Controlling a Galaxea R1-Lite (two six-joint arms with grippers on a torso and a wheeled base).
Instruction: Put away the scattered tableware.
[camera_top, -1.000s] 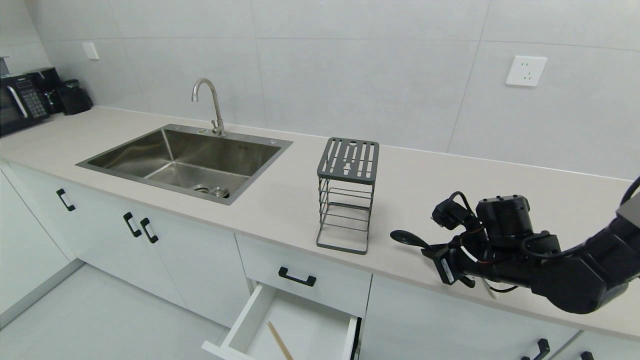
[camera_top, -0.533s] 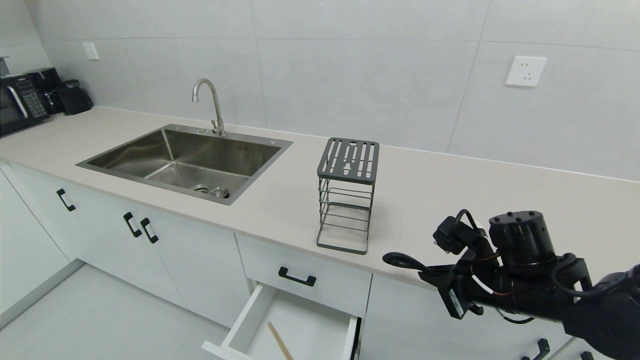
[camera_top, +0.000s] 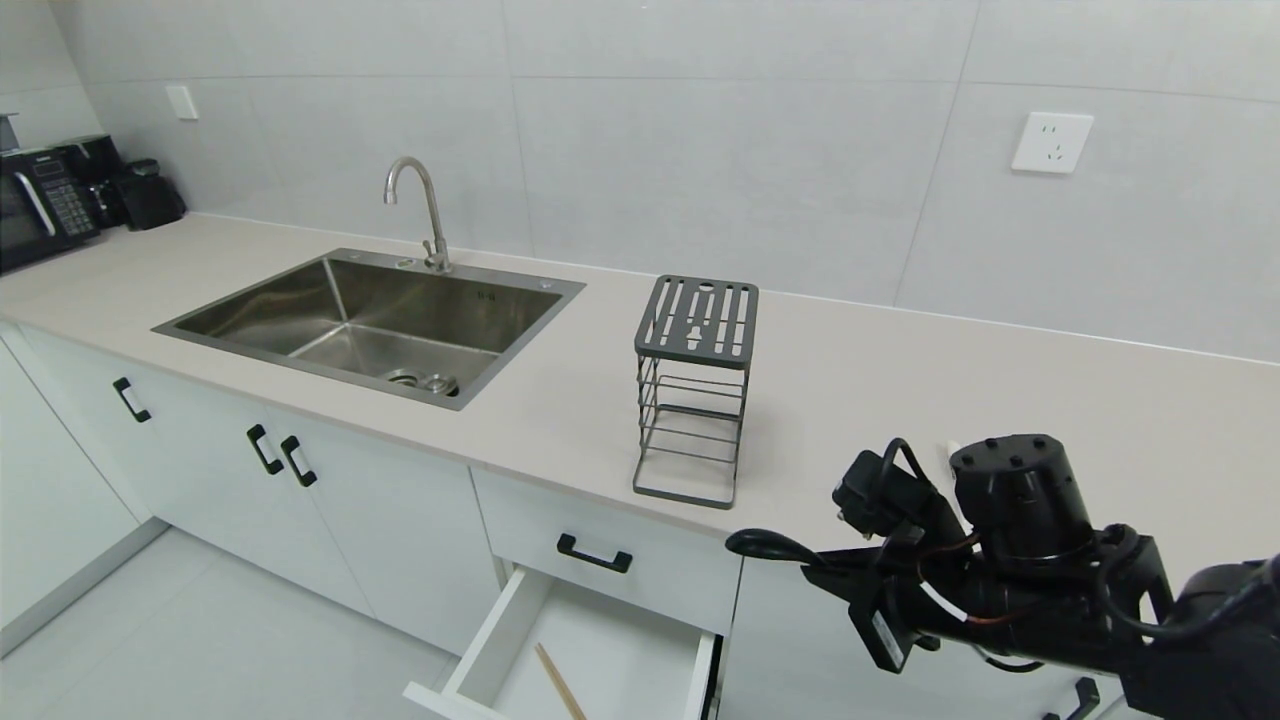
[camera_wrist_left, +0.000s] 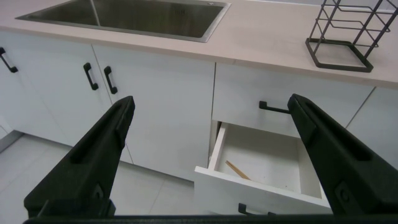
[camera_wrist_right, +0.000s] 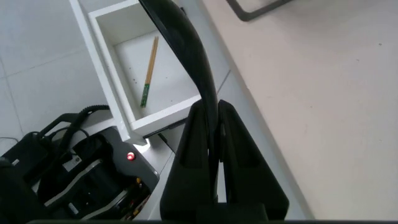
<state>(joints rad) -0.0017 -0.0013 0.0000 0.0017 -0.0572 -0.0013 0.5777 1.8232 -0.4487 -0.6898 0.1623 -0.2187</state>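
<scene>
From the head view, the right gripper (camera_top: 835, 572) is clamped on the handle of a black spoon (camera_top: 765, 546). It holds the spoon roughly level, out past the front edge of the countertop (camera_top: 880, 390). The spoon's bowl points toward the robot's left, higher than the open drawer (camera_top: 620, 655) and off to its right. A pair of chopsticks lies in that drawer. On the counter stands a dark wire rack (camera_top: 693, 390) with a slotted top, and to its left are a steel sink (camera_top: 370, 325) and its faucet (camera_top: 425, 210). A microwave (camera_top: 35, 205) sits at the far left end, and a wall outlet (camera_top: 1052, 142) is on the tiles.

In the left wrist view, the left gripper (camera_wrist_left: 211, 102) has its jaws spread wide with nothing between them. It hangs in front of the cabinets. Beyond it are the open drawer (camera_wrist_left: 273, 162), the chopsticks (camera_wrist_left: 238, 170), the rack's base (camera_wrist_left: 341, 65) and the sink's edge (camera_wrist_left: 124, 15).

In the right wrist view, the right gripper (camera_wrist_right: 214, 115) is pinched tight on the spoon (camera_wrist_right: 186, 46). The spoon reaches out over the counter's edge (camera_wrist_right: 323, 106) toward the drawer (camera_wrist_right: 168, 81), where the chopsticks lie.
</scene>
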